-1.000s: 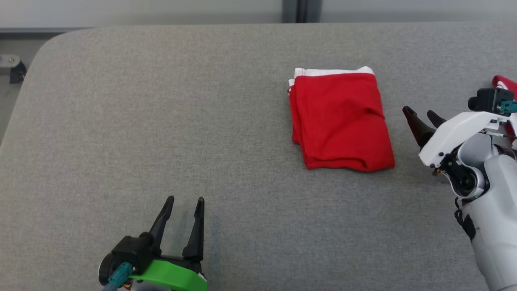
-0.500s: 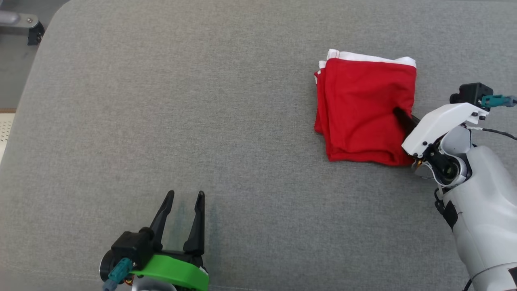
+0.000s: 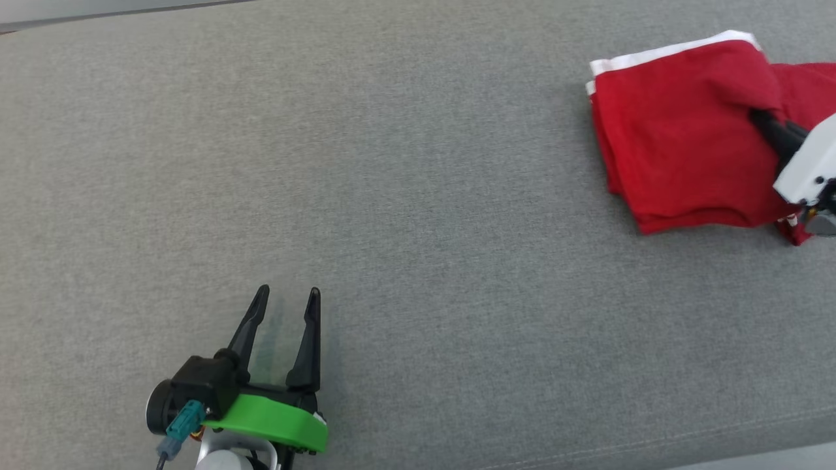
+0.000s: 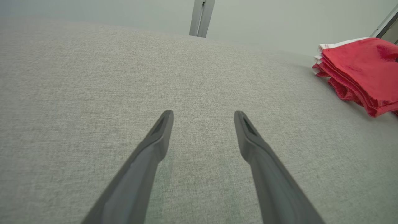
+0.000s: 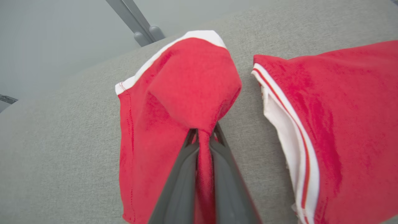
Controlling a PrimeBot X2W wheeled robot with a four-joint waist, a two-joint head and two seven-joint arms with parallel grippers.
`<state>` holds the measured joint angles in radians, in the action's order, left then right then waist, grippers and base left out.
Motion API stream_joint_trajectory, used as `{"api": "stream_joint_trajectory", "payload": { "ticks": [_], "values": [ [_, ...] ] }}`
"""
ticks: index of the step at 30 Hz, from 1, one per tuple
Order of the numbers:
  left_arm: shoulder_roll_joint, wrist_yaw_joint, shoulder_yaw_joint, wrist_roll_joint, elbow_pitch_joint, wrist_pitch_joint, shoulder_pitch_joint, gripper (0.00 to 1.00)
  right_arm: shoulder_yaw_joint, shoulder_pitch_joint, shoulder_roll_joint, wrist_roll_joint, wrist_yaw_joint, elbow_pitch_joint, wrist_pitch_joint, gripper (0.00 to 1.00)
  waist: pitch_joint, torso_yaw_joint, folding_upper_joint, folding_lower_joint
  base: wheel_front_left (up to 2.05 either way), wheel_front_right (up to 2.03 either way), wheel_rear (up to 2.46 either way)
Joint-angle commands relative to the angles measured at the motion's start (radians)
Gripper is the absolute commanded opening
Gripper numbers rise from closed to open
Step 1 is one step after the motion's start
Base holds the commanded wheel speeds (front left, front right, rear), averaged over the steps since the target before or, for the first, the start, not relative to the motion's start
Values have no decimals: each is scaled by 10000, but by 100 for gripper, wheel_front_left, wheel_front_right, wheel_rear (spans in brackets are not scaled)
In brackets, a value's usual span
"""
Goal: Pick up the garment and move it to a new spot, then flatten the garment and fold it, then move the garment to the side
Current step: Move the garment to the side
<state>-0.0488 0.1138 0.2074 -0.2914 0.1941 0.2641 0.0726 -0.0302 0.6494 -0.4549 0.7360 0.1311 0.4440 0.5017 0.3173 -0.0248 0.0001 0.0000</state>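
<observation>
The garment [image 3: 679, 137] is a folded red cloth with a white band along its far edge, lying at the far right of the grey cushioned surface [image 3: 392, 196]. My right gripper [image 3: 764, 124] is shut on a pinch of its right edge, which bunches up between the fingers [image 5: 203, 146]. The same garment [image 5: 174, 102] rises into a peak at the grip in the right wrist view. My left gripper [image 3: 286, 300] stands open near the front left, nothing between its fingers [image 4: 203, 116]. The garment [image 4: 360, 71] lies far to its right.
A second red cloth with white and red striped trim [image 5: 335, 124] lies just right of the held garment, also at the right edge of the head view [image 3: 806, 81]. The surface's front edge [image 3: 718, 450] runs along the bottom right.
My right gripper went from open beside the garment to shut on its right edge, then pulled it rightward. The head camera has shifted, so the whole scene slid. The left gripper stayed open.
</observation>
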Motion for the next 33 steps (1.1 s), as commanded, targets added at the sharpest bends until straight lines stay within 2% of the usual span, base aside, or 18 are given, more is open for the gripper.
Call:
{"api": "stream_joint_trajectory", "payload": {
  "ticks": [1, 6, 13, 14, 15, 18, 22, 26, 33],
  "values": [
    [-35, 25, -29, 108, -33, -2, 183, 100, 208, -67, -236, -78, -9, -176, 193, 0, 426, -753, -1, 0, 0, 0, 0],
    [-38, 99, -46, 329, -4, -2, 383, 100, 1108, 442, -781, -786, -5, -207, 680, 0, 929, -768, -1, 0, 0, 0, 0],
    [-40, 142, -60, 430, 3, -2, 676, 100, 2126, 1192, -1219, -3102, -9, 947, 336, 0, 1491, -269, -1, 0, 0, 0, 0],
    [-40, 146, -88, 414, -14, -2, 674, 100, 2246, 1236, -1254, -3403, -10, 1077, 189, 34, 1515, -221, -1, 0, 0, 0, 0],
    [-38, 149, -132, 392, -25, -2, 636, 100, 2379, 1258, -1228, -3766, -10, 1278, 55, 100, 1517, -187, -1, 0, 0, 0, 0],
    [-38, 158, -222, 375, 1, -2, 437, 100, 2542, 1104, -1145, -4778, -9, 1567, -413, 100, 1393, -152, -1, 0, 0, 0, 0],
    [-38, 161, -315, 308, 29, -2, 221, 100, 2626, 690, -1057, -5825, -13, 1471, -1597, 100, 945, -147, -1, 0, 0, 0, 0],
    [-40, 41, -374, 108, -58, -2, -4, 100, 2777, 45, -611, -5716, -12, 849, -2731, 100, 324, -99, -1, 0, 0, 0, 0],
    [-38, -222, -590, -85, -80, -2, -549, 100, 2207, -1645, -109, -5441, -12, -945, -4179, 100, -857, 26, -1, 0, 0, 0, 0]
  ]
}}
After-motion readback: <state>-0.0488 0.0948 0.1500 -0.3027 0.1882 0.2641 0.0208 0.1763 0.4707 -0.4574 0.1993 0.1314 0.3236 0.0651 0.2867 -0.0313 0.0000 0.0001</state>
